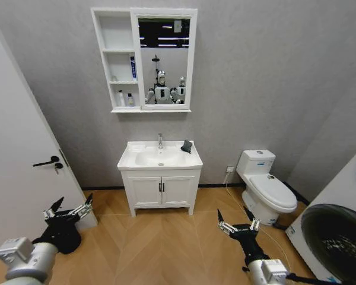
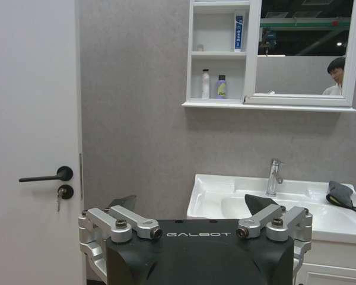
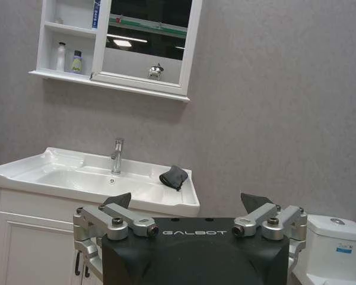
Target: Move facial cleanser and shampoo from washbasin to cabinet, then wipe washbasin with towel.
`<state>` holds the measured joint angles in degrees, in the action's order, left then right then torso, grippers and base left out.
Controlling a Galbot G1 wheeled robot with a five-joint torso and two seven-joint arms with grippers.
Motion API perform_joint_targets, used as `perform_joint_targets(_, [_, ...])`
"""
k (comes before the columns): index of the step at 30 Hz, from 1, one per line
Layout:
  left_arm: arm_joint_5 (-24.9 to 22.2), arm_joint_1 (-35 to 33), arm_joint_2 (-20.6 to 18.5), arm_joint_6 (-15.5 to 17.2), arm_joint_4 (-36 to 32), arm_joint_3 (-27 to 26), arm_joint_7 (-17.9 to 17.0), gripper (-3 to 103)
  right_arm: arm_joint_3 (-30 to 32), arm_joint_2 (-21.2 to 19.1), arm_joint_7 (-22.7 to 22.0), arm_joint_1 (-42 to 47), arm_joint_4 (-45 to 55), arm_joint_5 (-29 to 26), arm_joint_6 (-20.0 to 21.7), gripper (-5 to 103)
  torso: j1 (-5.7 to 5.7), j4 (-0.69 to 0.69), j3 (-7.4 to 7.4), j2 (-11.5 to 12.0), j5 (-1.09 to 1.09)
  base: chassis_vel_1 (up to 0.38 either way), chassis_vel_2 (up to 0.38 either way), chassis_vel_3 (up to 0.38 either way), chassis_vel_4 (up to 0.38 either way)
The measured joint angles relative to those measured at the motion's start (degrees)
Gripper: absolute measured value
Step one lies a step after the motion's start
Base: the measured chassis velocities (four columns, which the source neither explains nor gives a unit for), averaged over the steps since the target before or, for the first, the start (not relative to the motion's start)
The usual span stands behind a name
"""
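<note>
Head view: you had the robot parked well back from the washbasin (image 1: 160, 158), both arms low over the wood floor. Left gripper (image 1: 71, 208) sat wide open and empty at lower left; right gripper (image 1: 237, 222) was the same at lower right. Both bottles already stood on the bottom shelf of the cabinet (image 1: 143, 59): facial cleanser (image 1: 121, 98) beside shampoo (image 1: 130, 100). The towel (image 1: 186, 146) lay on the basin's right rear rim, near the faucet (image 1: 160, 140). So, as I judged it, only the wipe was left.

Left wrist view: your left gripper (image 2: 194, 215) had its fingers spread wide with nothing between them. Facial cleanser (image 2: 205, 84) and shampoo (image 2: 221, 86) stood upright, just beside each other, on the lowest shelf of the cabinet (image 2: 273, 104). The towel (image 2: 340, 194) was off by the far corner of the washbasin (image 2: 210, 193).

Right wrist view: your right gripper (image 3: 188, 209) was also fully open and empty, with the towel (image 3: 174, 176) ahead of it on the washbasin (image 3: 59, 172), close to the outer edge.

Risks, my call: the towel sat near the rim, so a clumsy pinch could nudge it off onto the floor. It's limp, so a shallow grasp may catch one fold only. The faucet (image 3: 117, 155) was near enough to clip while wiping. You'd also have to drive in first; a crooked approach could bump the vanity cupboard (image 1: 161, 191).
</note>
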<state>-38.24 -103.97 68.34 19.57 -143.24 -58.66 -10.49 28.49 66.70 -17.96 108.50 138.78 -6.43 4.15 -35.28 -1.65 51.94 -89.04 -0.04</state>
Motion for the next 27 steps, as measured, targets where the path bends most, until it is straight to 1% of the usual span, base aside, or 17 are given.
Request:
perform_joint_targets(1, [0.0,0.0,0.0,0.0,0.0,0.0,0.0,100,0.0,0.0,0.0,0.0,0.0,0.0,0.0,100,0.0,-0.03,0.0,0.0,0.02,0.138,0.089,-0.152,-0.132])
perform_joint_targets(5, [0.0,0.0,0.0,0.0,0.0,0.0,0.0,100,0.0,0.0,0.0,0.0,0.0,0.0,0.0,100,0.0,-0.03,0.0,0.0,0.01,0.116,0.038,-0.099,-0.103])
perform_joint_targets(6, [0.0,0.0,0.0,0.0,0.0,0.0,0.0,100,0.0,0.0,0.0,0.0,0.0,0.0,0.0,100,0.0,0.01,0.0,0.0,0.03,0.0,0.0,0.0,0.0])
perform_joint_targets(10, [0.0,0.0,0.0,0.0,0.0,0.0,0.0,100,0.0,0.0,0.0,0.0,0.0,0.0,0.0,100,0.0,-0.02,0.0,0.0,0.06,-0.027,-0.027,0.025,0.015])
perform_joint_targets(27, [0.0,0.0,0.0,0.0,0.0,0.0,0.0,100,0.0,0.0,0.0,0.0,0.0,0.0,0.0,100,0.01,-0.02,0.0,0.0,0.04,-0.011,-0.007,0.01,0.006])
